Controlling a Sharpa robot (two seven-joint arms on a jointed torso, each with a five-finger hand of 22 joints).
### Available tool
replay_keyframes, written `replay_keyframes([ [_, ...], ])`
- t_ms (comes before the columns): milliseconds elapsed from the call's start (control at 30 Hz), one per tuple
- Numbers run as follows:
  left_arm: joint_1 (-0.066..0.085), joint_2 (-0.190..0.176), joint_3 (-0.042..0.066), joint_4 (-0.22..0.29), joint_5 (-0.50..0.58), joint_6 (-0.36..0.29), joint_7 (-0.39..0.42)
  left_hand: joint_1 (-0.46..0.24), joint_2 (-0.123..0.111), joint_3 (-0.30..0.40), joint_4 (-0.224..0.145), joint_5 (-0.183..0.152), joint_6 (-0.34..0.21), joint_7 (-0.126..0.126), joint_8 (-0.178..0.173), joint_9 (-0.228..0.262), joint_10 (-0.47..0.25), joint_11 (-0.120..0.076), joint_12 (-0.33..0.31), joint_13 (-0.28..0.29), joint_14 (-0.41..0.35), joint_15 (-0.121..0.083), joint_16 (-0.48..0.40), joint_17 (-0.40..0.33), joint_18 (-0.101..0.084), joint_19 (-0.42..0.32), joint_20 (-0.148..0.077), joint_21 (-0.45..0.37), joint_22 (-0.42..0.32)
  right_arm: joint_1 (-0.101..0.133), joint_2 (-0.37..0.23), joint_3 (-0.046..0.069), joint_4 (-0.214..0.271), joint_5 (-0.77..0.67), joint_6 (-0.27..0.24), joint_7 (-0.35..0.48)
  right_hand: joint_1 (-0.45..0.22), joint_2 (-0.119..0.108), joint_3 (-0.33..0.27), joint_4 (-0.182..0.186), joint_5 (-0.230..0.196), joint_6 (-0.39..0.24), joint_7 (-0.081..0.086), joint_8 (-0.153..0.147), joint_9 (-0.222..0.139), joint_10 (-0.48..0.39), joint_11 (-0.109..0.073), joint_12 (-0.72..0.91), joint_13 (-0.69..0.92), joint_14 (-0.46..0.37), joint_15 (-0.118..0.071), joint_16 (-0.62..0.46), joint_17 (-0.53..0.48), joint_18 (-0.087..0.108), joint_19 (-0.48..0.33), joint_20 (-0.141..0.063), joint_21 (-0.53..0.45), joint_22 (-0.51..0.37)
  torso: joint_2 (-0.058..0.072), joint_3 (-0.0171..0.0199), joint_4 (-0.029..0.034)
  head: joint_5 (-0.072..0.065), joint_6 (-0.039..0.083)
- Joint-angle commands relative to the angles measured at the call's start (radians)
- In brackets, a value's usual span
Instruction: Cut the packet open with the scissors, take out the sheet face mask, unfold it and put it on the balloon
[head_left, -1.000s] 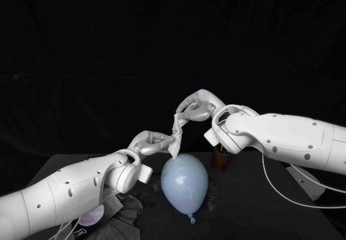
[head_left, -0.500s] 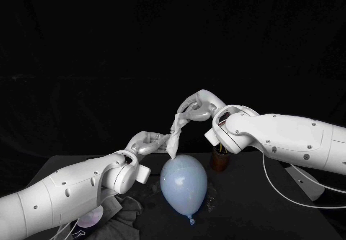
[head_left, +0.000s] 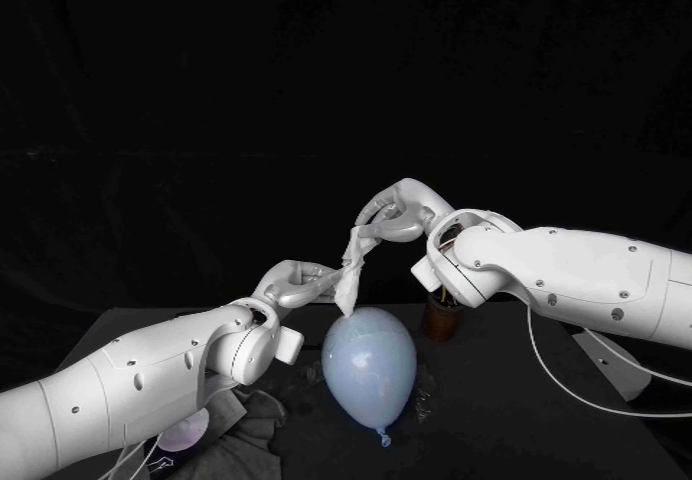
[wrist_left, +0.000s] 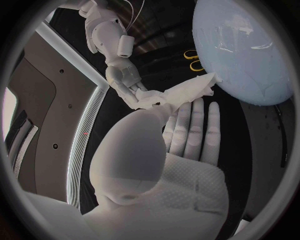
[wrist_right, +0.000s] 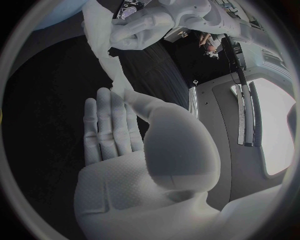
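Cutting looks done: left hand (head_left: 299, 285) and right hand (head_left: 392, 216) each pinch an end of the bunched sheet mask (head_left: 351, 266) over the balloon (head_left: 369, 365), unfolding and placing remain.

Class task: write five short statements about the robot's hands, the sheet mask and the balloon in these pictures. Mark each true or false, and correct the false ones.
1. Both hands hold the white sheet face mask. True.
2. The right hand holds the mask's upper end, higher than the left hand. True.
3. The mask is spread flat over the pale blue balloon. False: it hangs as a bunched strip between the hands, above the balloon.
4. The left hand grips the balloon. False: the balloon lies on the black table, and neither hand grips it.
5. A dark crumpled cloth lies on the table by the left arm. True.
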Motion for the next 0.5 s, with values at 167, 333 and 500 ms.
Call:
replay_keyframes([
  [167,0.004,-0.001,0.002,0.006,0.013,-0.064,0.037,-0.006,-0.009,0.086,-0.050,0.006,0.006,0.003,0.018,0.046,0.027,-0.002,0.006,0.007,0.024,-0.005,0.008,0.001,0.021,0.033,-0.010,0.020,0.007,-0.001,-0.003,0.000,0.006,-0.016,0.013,0.005,0.015,0.009,0.003,-0.001,0.005,0.005,0.003,0.004,0.001,0.032,-0.038,0.007,0.000,-0.002,-0.006,-0.004,0.002,0.018,-0.008,0.000,0.004,0.001,0.000,-0.0001,0.0000,0.002,-0.002],
  [333,0.017,-0.011,0.006,0.011,0.004,-0.079,0.040,-0.041,-0.030,0.156,-0.066,0.007,-0.001,0.004,0.029,0.077,0.034,-0.002,0.003,0.014,0.030,-0.006,0.010,-0.001,0.018,0.026,-0.009,0.021,0.007,-0.002,-0.011,0.000,0.007,-0.023,0.020,0.007,0.015,0.008,0.003,-0.002,0.005,0.005,0.003,0.004,0.001,0.032,-0.038,0.006,0.001,-0.003,-0.006,-0.004,0.002,0.018,-0.009,0.000,0.004,0.002,-0.001,0.0000,0.0009,0.003,-0.003],
  [500,0.050,-0.028,0.008,0.018,-0.015,-0.085,0.041,-0.065,-0.037,0.190,-0.078,0.007,-0.007,0.005,0.036,0.100,0.036,-0.002,0.001,0.020,0.031,-0.006,0.010,-0.002,0.016,0.014,-0.005,0.016,0.005,-0.003,-0.020,0.000,0.001,-0.043,0.031,0.012,0.015,0.008,0.003,-0.002,0.005,0.005,0.003,0.004,0.001,0.032,-0.038,0.006,0.001,-0.003,-0.006,-0.004,0.002,0.018,-0.009,0.000,0.004,0.002,-0.002,0.0006,-0.0005,0.004,0.000],
])
